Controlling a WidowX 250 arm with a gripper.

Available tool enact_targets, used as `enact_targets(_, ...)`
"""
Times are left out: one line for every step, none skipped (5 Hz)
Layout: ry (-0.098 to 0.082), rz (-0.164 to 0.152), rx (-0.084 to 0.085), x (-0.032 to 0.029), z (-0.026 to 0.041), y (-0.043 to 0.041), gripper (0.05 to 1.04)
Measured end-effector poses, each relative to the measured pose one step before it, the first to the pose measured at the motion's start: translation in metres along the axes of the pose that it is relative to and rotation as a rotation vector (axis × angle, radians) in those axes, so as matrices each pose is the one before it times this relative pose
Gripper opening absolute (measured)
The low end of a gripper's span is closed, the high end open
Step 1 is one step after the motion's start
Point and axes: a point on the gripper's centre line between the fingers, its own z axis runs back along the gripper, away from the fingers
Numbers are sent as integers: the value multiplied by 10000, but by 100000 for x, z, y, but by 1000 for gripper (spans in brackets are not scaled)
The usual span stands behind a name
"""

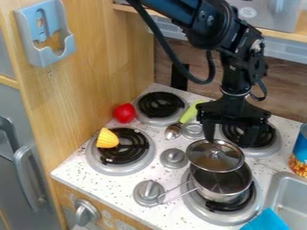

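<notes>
Okay, see a black gripper (228,139) hanging behind the steel pot (223,191) with fingers spread and nothing pinched between. Now look at the glass lid (225,163): sits askew over the pot, probably propped on the rim, so leaves the front of the mouth uncovered. Lies just in front of and below the fingers, close to one tip; can't tell about contact. Below, likely for steadiness, stands on the front burner (195,211).

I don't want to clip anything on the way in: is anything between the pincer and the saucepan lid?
Nothing visible stands between the pincer and the lid. The pot is on the lid's far side, out of that path.
</notes>
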Motion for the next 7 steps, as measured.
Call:
enact_targets(385, 9, 226, -685, -1451, 406, 1002)
enact_targets(754, 320, 127, -91, -1322, 1221, 1002)
enact_targets(804, 231, -89, 1253, -1131, 630, 1002)
enact_targets(312, 118, -154, 1375, 157, 12, 1002)
enact_targets(12, 230, -14, 802, 450, 599, 1002)
enact_targets(-3, 6, -33, 310, 202, -8, 1002)
enact_targets(110, 92, 86, -37, 19, 135, 1002)
